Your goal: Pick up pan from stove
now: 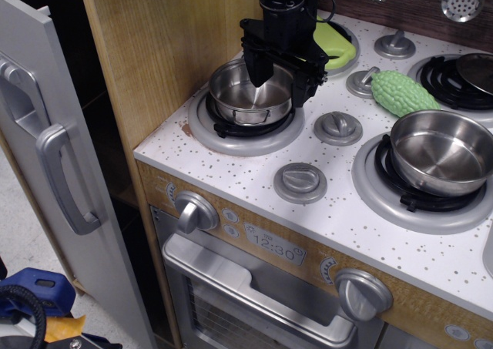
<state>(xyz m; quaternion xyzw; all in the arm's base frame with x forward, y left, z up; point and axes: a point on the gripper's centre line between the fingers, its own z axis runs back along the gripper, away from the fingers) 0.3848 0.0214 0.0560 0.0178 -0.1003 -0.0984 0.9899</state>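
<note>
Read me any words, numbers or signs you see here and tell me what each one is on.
"12:30": on the clock display on the stove front panel, between the two big knobs.
Small round buttons beside the left knob: markings too small to read.
Nothing else readable.

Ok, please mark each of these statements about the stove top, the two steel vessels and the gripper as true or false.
1. The pan sits on the rear left burner of the stove. True.
2. The gripper is above the wider pan. False: it hangs over the small pan, fingers apart, one inside it and one beyond its right rim.
3. The green bumpy vegetable lies inside the small pan. False: it lies on the stove top between the burners.
4. The wider pan rests on the front right burner. True.
5. The oven clock display reads 12:30. True.
</note>
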